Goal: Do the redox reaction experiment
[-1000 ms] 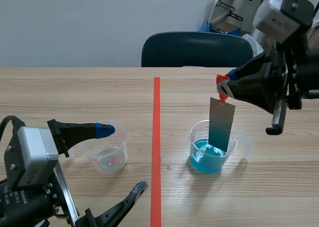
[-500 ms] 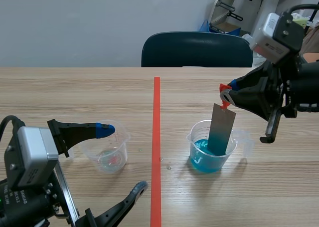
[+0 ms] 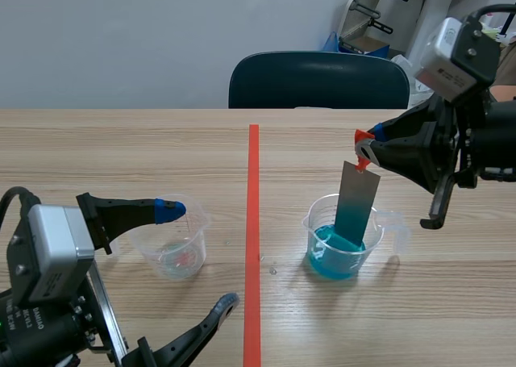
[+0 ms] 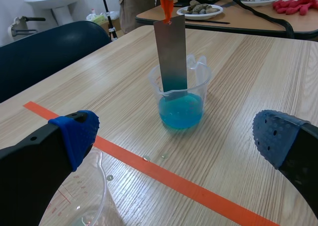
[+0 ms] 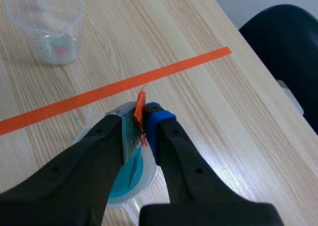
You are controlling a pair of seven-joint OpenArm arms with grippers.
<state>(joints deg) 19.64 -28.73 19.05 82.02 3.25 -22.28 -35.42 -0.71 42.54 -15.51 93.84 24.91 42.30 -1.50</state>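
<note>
Pinching a metal strip (image 3: 356, 206), the right claw (image 3: 367, 148) is holding it in the blue-filled cup (image 3: 314, 228) beneath; the left claw (image 4: 174, 139) is hanging spread over a clear cup (image 3: 171, 252).

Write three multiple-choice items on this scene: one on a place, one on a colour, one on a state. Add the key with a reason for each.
1. Where is the lower end of the metal strip?
A. in the beaker below the right tool
B. hanging in open air
C. lying flat

2. What colour is the liquid in that beaker?
A. red
B. blue
C. yellow

3. How does the left tool stand?
A. shut on nothing
B. gripping something
C. open

Key:
1. A, the strip stands upright and dips into the liquid.
2. B, the scene and left wrist views both show blue.
3. C, its fingers are wide apart and grip nothing.
</note>
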